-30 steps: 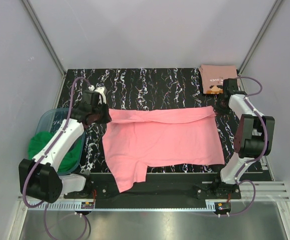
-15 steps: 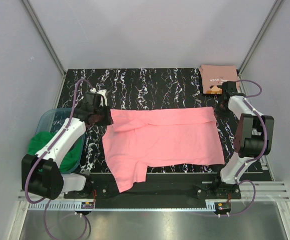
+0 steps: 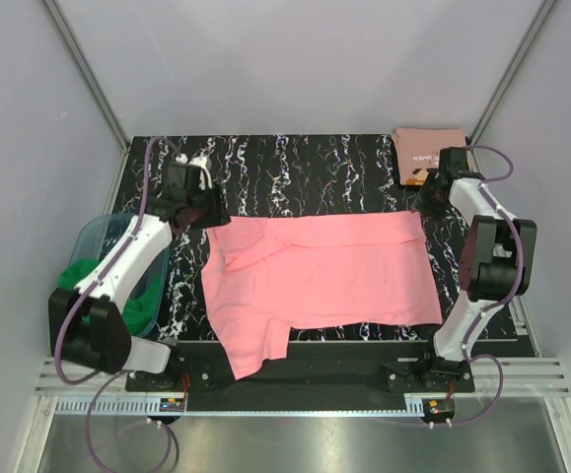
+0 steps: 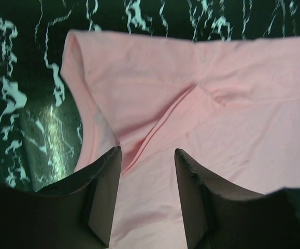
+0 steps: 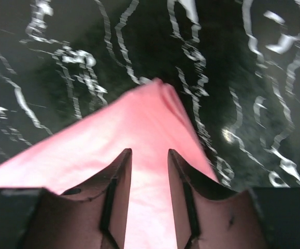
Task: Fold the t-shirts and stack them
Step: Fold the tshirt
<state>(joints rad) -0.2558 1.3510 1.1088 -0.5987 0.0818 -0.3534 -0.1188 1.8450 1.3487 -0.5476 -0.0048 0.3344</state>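
A plain bright pink t-shirt (image 3: 315,276) lies spread across the middle of the black marbled table (image 3: 295,168), its far edge folded over. My left gripper (image 3: 204,211) hovers at its far left corner. In the left wrist view the left gripper (image 4: 147,155) is open, with the pink cloth (image 4: 201,119) lying below the jaws, not between them. My right gripper (image 3: 426,201) hangs over the far right corner. The right wrist view shows the right gripper (image 5: 148,154) open above the cloth's corner (image 5: 155,119). A folded salmon t-shirt (image 3: 429,150) with white lettering rests at the back right.
A clear blue bin (image 3: 96,236) holding green cloth (image 3: 117,296) stands at the table's left edge, beside the left arm. Grey walls close in the back and both sides. The pink shirt's near left part hangs over the table's front edge (image 3: 255,355).
Both grippers have opened and let go of the pink shirt's far corners. Both have drawn back toward the far side, and the folded edge now lies flat.
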